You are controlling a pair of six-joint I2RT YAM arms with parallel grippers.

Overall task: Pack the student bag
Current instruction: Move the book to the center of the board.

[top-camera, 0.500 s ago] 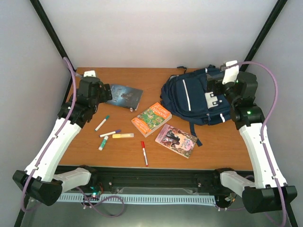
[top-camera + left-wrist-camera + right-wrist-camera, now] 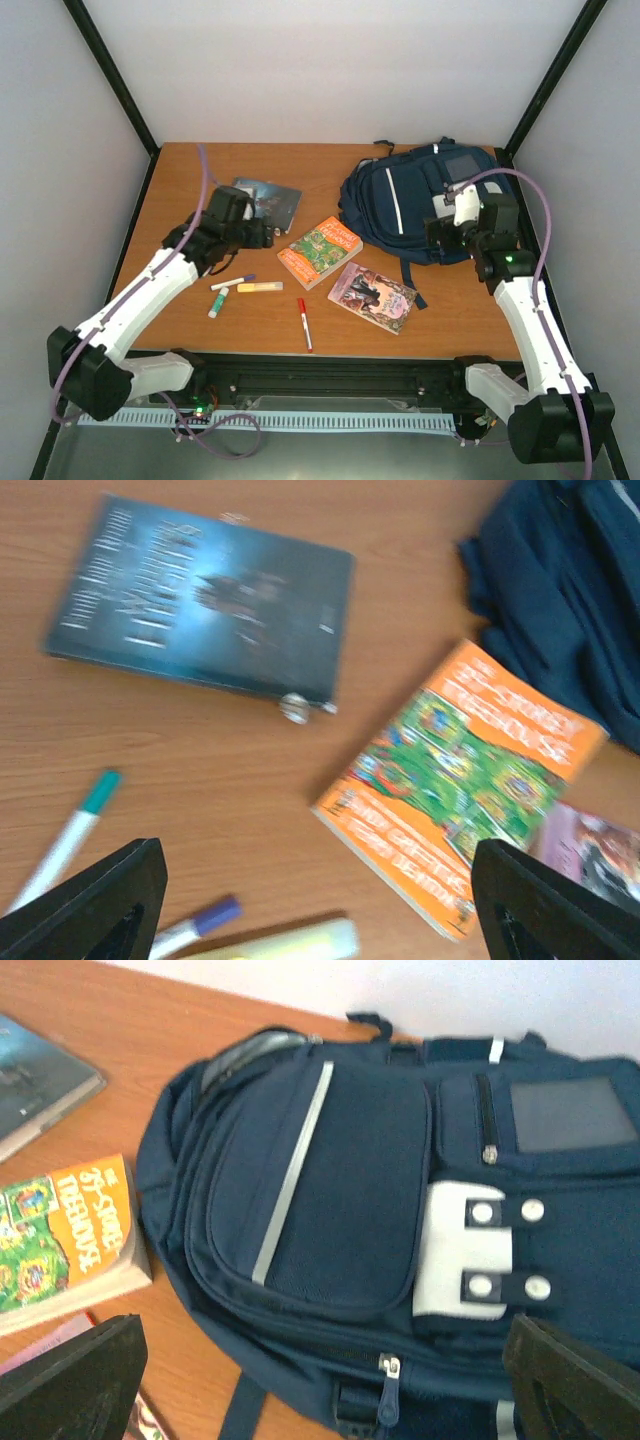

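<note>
The right end effector [image 2: 322,1328] is spread wide and empty, and is poised over the front of the student bag [image 2: 400,205]. The bag is laid flat at the far right corner of the worktop [image 2: 320,165]. The left end effector [image 2: 318,850] is also opened wide and empty, above the worktop beside an orange book [image 2: 460,780], to the bag's left.

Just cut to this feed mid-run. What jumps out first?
The big navy student bag fills the table's far right, with the open right gripper over its front. Left of it, the bright orange book lies between a dark book and a pink book, with loose pens toward the near left.
</note>
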